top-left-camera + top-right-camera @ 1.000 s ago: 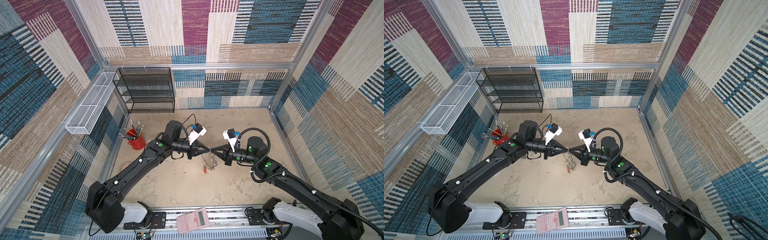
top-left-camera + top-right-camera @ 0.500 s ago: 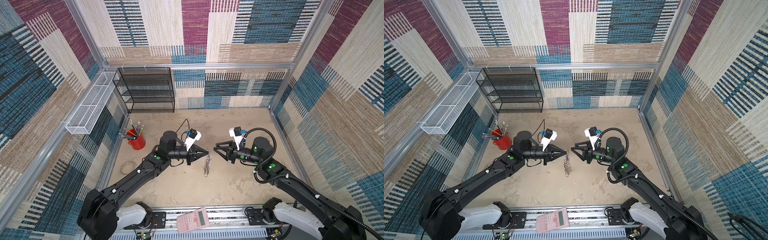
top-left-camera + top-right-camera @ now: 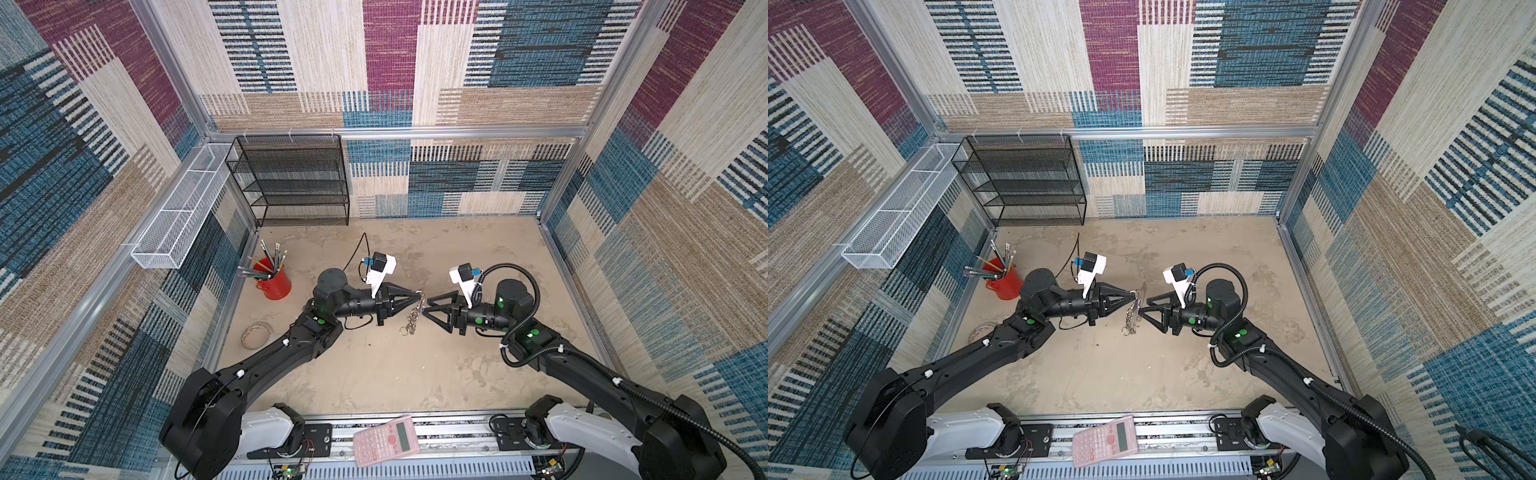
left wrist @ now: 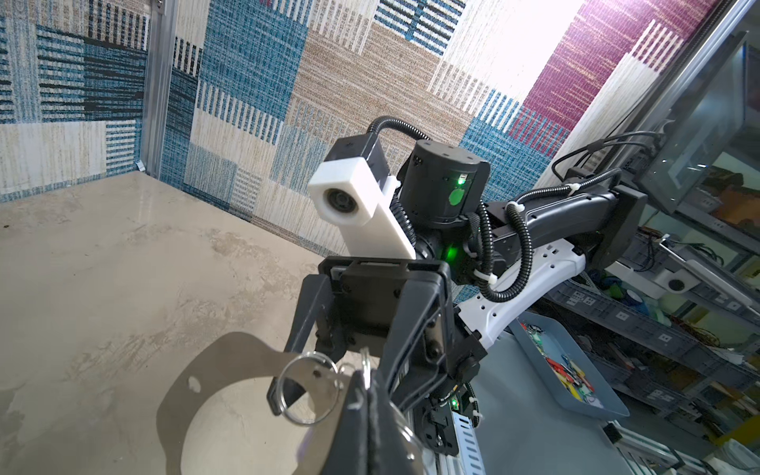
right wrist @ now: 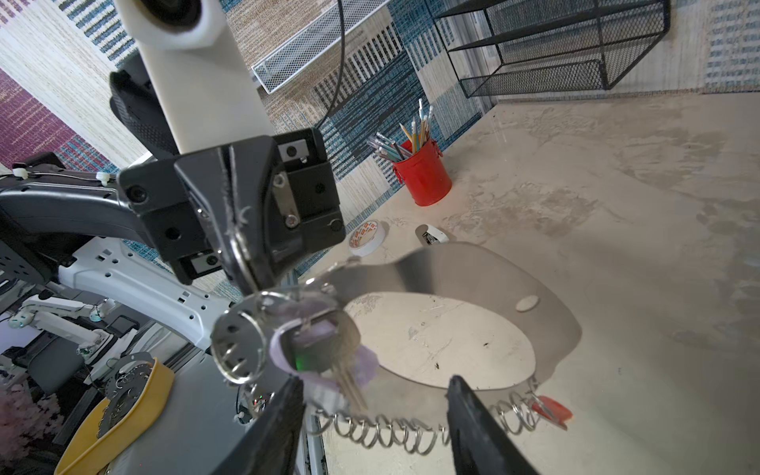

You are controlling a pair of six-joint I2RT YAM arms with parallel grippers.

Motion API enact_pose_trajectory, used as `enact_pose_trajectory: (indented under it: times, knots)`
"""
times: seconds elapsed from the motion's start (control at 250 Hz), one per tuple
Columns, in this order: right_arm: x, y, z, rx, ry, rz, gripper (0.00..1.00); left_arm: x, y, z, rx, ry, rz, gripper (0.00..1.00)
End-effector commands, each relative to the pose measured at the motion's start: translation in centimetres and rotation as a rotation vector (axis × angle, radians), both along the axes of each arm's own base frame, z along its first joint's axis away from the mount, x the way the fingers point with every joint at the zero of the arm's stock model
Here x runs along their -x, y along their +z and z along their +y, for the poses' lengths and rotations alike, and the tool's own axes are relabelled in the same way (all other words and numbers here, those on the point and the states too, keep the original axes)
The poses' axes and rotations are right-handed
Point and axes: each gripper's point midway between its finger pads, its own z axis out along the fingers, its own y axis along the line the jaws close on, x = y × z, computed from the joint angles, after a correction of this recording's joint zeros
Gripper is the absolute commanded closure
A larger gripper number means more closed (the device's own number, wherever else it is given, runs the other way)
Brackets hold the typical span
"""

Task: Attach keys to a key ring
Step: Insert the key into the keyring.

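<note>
wire basket: white, long, fixed high on the wall at 10 o'clock of the desk.
tape roll: lies flat at the desk edge, 8 o'clock.
pencil cup: red, upright, filled with pencils, at 9 o'clock; near the tape roll, apart from it.
mesh shelf: black, several tiers, against the wall at 11 o'clock.
calculator: pink, on the rail at 6 o'clock, off the desk.
left tool: clenched; points toward 3 o'clock over the desk centre. in the right wrist view its closed fingers pinch a split ring of the key ring.
key ring: hangs from the left tool and trails toward 6 o'clock, between the two tools in both top views. whether its low end touches the desk cannot be told.
band: grey, curved in an arc, with a row of silver rings along one edge.
lilac key: hangs on a split ring at the band end next to the left tool, in the gap of the right tool, not gripped.
red key: on a ring at the far end of the row.
right tool: released; jaws spread, pointing toward 9 o'clock, tips just beside the key ring; grasps nothing.
</note>
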Motion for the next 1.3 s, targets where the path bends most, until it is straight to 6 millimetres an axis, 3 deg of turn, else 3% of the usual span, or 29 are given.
enact_pose_trajectory:
  times: [0.0,0.224,0.576,0.824,0.908,1.296]
  knots:
    - [-0.6,1.1,0.5,-0.021,0.003,-0.057,0.43,0.4,1.4,0.1,0.048,-0.021,-0.039,1.0]
    - [-0.9,1.6,0.6,-0.031,-0.006,-0.074,0.43,0.5,0.9,0.1,0.043,-0.02,-0.025,1.0]
    - [-0.8,1.5,0.0,-0.019,-0.042,-0.084,0.8,0.2,0.6,0.1,0.024,-0.002,0.002,1.0]
    - [-1.4,1.3,-0.9,0.015,-0.115,-0.099,0.99,-0.1,0.7,0.5,0.004,0.033,0.023,1.0]
    - [-2.0,1.0,-1.3,0.032,-0.157,-0.098,1.0,-0.1,0.1,0.5,-0.017,0.038,0.055,1.0]
    - [-3.9,-0.3,-3.1,0.109,-0.319,-0.074,1.0,-0.1,1.0,1.1,-0.011,0.033,0.041,1.0]
